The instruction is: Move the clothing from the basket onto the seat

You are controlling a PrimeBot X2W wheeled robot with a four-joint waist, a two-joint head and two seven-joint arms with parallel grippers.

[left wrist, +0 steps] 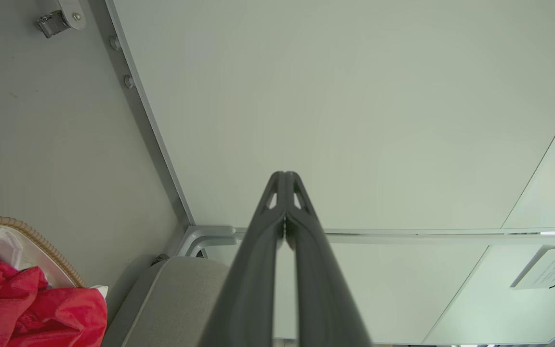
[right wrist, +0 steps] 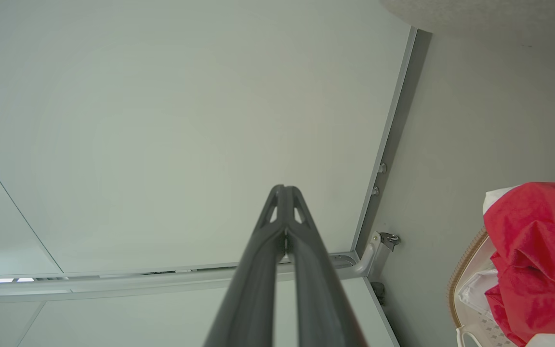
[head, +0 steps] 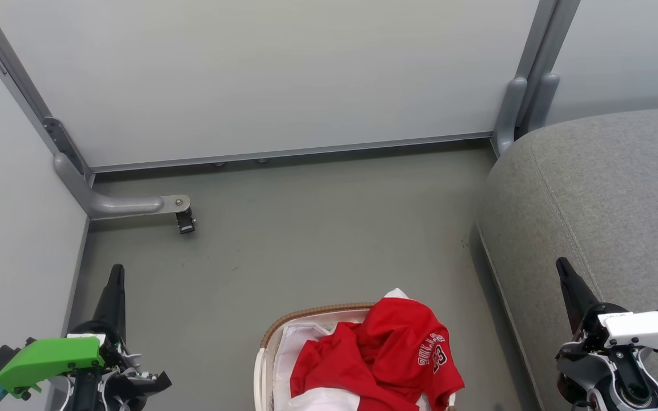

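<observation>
Left gripper [head: 116, 273] and right gripper [head: 563, 265] low at either side, fingers pressed together, empty, pointing forward. Red clothing [head: 380, 354] heaped in basket [head: 306, 314] on floor [head: 283, 245], near grey seat [head: 609, 194].

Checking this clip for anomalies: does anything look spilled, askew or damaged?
Nothing serious. The clothing is heaped untidily in the basket, draping over its rim on the seat side, but none lies on the floor. No damage visible.
</observation>
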